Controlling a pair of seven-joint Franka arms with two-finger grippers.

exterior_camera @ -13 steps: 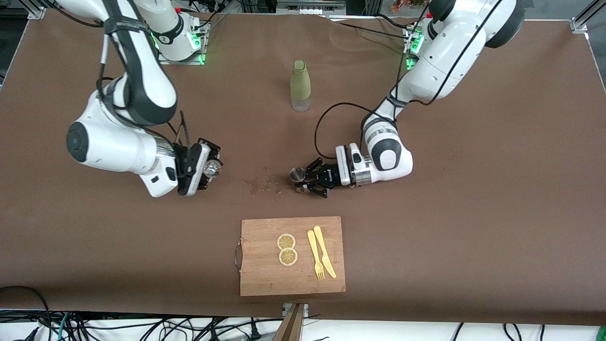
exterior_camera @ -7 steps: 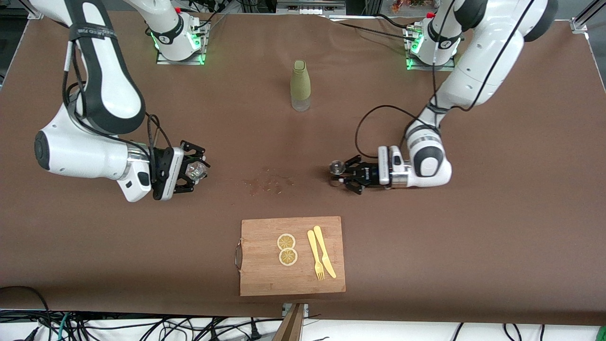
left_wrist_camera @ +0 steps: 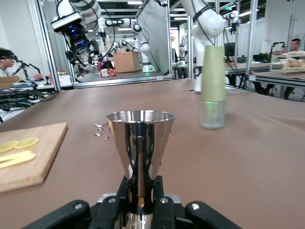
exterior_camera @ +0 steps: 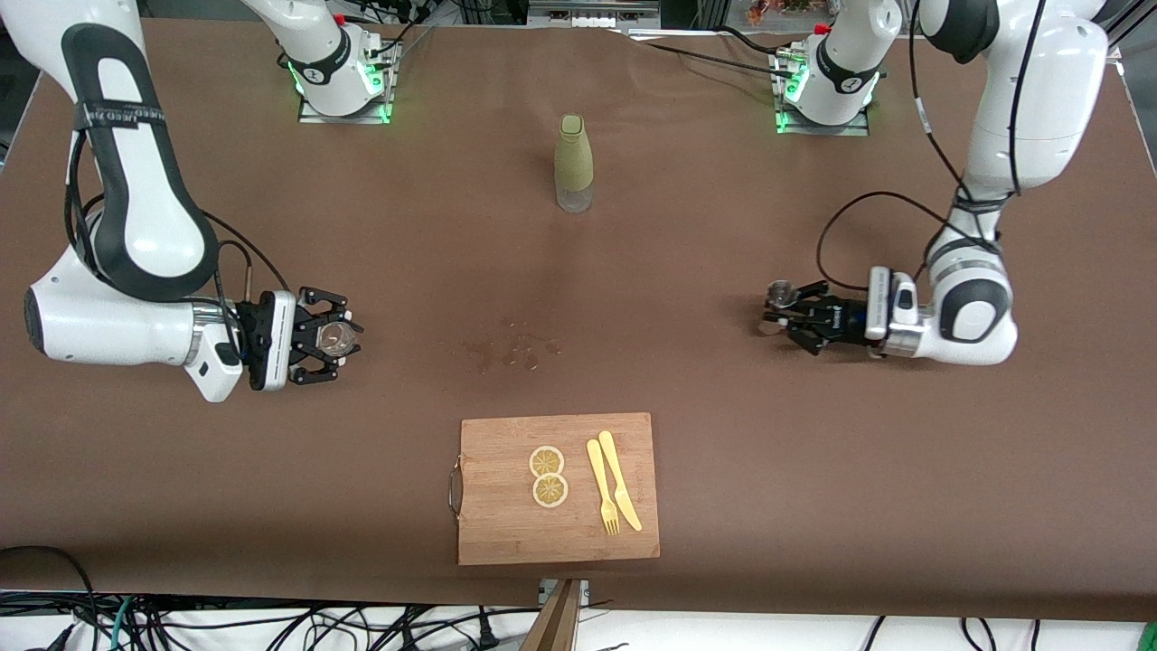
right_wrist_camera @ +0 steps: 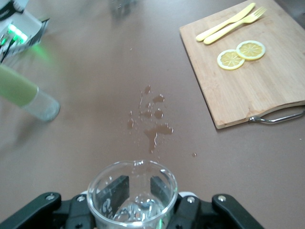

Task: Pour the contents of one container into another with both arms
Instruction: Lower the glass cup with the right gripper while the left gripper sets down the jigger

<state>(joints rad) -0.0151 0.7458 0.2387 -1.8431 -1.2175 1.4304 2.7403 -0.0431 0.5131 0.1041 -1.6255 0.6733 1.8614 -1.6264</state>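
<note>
- Front view shows my left gripper (exterior_camera: 785,316) low over the table (exterior_camera: 687,380) toward the left arm's end, fingers clamped on a small steel jigger (exterior_camera: 779,293).
- My right gripper (exterior_camera: 327,341) sits well above the table toward the right arm's end, pinching a small glass cup (exterior_camera: 336,338).
- Left wrist view: the jigger (left_wrist_camera: 140,143) stands upright, and I hold it at the narrow waist under the cone. I judge it light, rigid and slick; that waist is the sure place to grip.
- Right wrist view: the glass cup (right_wrist_camera: 132,198) has my pads on its lower wall, mouth open upward. I judge it fragile and slippery, so a firm but gentle squeeze low down suits it.
- Spilled drops (right_wrist_camera: 151,119) lie on the table between us; wet glass would slide easily.
- A green bottle (exterior_camera: 573,163) stands nearer the bases; the cutting board (exterior_camera: 506,533) lies nearer the front camera.
</note>
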